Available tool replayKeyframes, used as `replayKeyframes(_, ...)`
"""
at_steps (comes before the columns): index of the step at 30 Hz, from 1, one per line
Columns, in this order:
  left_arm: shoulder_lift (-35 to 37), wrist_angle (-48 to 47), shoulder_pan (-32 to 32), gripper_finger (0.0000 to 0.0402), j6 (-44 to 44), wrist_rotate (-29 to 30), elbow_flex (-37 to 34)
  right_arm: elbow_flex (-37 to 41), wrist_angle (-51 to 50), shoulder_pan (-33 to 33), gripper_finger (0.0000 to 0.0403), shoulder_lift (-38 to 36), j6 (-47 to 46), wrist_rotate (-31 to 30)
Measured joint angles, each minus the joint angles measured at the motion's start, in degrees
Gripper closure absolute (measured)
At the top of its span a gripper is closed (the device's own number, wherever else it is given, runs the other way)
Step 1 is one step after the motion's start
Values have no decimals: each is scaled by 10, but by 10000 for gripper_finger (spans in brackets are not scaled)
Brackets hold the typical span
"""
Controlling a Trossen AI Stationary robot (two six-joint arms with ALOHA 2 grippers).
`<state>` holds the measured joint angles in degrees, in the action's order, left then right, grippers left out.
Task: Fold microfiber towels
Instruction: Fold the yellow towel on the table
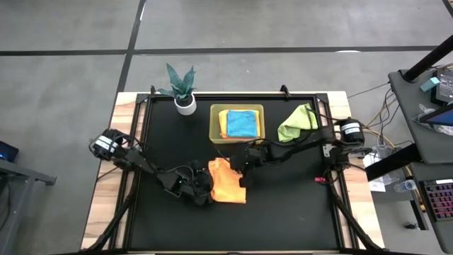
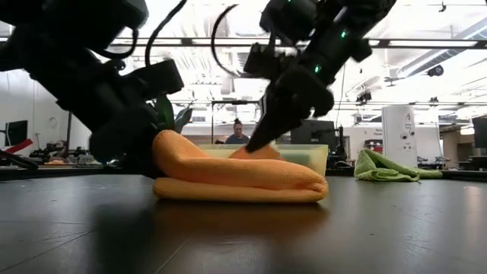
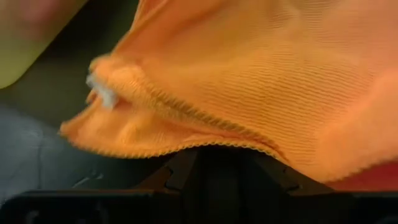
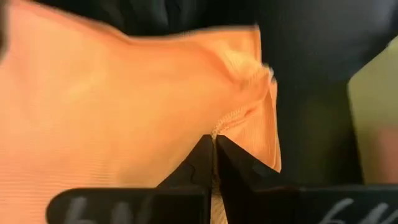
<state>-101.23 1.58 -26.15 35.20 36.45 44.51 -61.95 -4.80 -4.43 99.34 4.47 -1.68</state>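
Fingers of my right gripper (image 4: 214,146) pinch the orange towel's (image 1: 228,183) far edge; my left gripper (image 1: 200,188) clamps its left side.

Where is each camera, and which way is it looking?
High view: above the table, looking straight down; both arms show around the orange towel.
Low view: at table-top height, looking across into the room; both arms come down to that towel.
Left wrist view: on the left arm, looking past the left gripper, towel draped over it.
Right wrist view: on the right arm; the right gripper pinches the towel's edge.
All four share the orange towel.
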Motion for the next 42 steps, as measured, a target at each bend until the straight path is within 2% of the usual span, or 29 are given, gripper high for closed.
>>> replayKeyframes(8,0,-17,7,309,5,-1,0,2,-106,-43,394,-57,-18,-109)
replayKeyframes(17,0,-21,7,309,6,-9,0,22,-159,-83,394,-78,-59,-180)
replayKeyframes(20,3,-20,5,309,5,-38,2,43,-153,-85,394,-78,-69,-186)
replayKeyframes(25,24,-20,-19,309,-10,-145,3,78,-123,-87,394,-78,-83,-209)
replayKeyframes(28,34,-21,-40,309,-10,-179,4,88,-110,-87,394,-78,-86,-208)
replayKeyframes(33,22,36,-49,309,-12,-136,3,89,-99,-90,394,-78,-90,-208)
replayKeyframes(42,6,70,-49,309,-33,-116,3,89,-93,-91,394,-78,-99,-208)
